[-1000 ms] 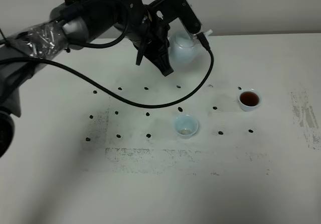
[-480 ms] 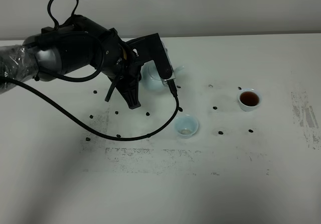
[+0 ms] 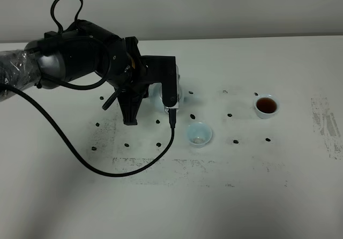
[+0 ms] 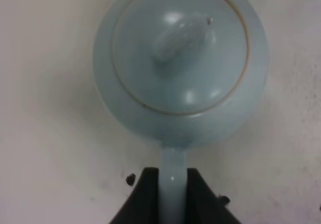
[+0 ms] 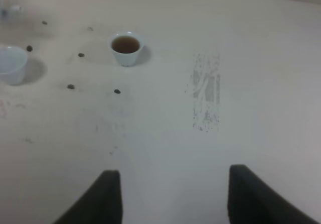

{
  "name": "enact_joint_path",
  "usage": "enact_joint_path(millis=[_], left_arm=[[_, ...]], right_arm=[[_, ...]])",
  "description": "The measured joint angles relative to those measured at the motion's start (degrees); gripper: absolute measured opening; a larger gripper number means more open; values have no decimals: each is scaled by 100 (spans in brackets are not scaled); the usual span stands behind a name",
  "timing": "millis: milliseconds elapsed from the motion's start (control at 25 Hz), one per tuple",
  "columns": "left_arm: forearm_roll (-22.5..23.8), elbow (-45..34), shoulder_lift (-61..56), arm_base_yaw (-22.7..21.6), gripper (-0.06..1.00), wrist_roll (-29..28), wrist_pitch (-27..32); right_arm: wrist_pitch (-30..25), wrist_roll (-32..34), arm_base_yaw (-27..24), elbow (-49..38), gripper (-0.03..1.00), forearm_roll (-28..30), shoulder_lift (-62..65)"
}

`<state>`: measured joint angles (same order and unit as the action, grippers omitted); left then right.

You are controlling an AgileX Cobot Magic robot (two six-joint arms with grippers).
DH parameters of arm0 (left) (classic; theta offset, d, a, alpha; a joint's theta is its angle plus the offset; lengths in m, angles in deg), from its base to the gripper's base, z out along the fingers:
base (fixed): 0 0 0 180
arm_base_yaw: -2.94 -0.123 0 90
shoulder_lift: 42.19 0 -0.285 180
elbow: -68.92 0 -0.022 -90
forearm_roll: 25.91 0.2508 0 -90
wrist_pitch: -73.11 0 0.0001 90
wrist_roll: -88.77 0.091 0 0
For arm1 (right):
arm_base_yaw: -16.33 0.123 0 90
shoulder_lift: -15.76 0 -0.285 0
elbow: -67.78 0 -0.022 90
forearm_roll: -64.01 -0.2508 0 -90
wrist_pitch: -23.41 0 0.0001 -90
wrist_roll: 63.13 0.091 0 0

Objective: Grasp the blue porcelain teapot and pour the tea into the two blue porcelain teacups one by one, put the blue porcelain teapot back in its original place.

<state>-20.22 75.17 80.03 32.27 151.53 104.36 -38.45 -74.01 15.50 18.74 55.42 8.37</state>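
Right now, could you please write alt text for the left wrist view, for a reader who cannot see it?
Seen from above, a pale blue teapot with a knobbed lid fills the view, its handle clamped between the dark fingers of the left hand. Beneath it lies a white table with small dark marks.

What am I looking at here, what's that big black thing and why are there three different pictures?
The black thing is a robot arm, seen from a camera mounted high above a white table. The other two pictures come from small cameras on the robot's two wrists. The left gripper has its fingers closed on the handle of the pale blue teapot, lid on, low over the table. The right gripper holds nothing, and only its own camera shows it. Two little blue cups stand on the table: the far cup holds dark tea, the near cup looks almost empty. Small dark marks dot the table.
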Motion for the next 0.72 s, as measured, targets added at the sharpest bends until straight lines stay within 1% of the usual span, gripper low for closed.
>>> enact_joint_path(millis=[200, 320, 400, 480, 720], left_arm=[[-420, 0, 0, 0, 7, 828, 44], [-766, 0, 0, 0, 7, 1326, 77], [-908, 0, 0, 0, 7, 1580, 77], [-971, 0, 0, 0, 7, 1722, 77], [-970, 0, 0, 0, 7, 1785, 77]], right_arm=[[0, 0, 0, 0, 45, 0, 0], [0, 0, 0, 0, 45, 0, 0], [0, 0, 0, 0, 45, 0, 0], [0, 0, 0, 0, 45, 0, 0], [0, 0, 0, 0, 45, 0, 0]])
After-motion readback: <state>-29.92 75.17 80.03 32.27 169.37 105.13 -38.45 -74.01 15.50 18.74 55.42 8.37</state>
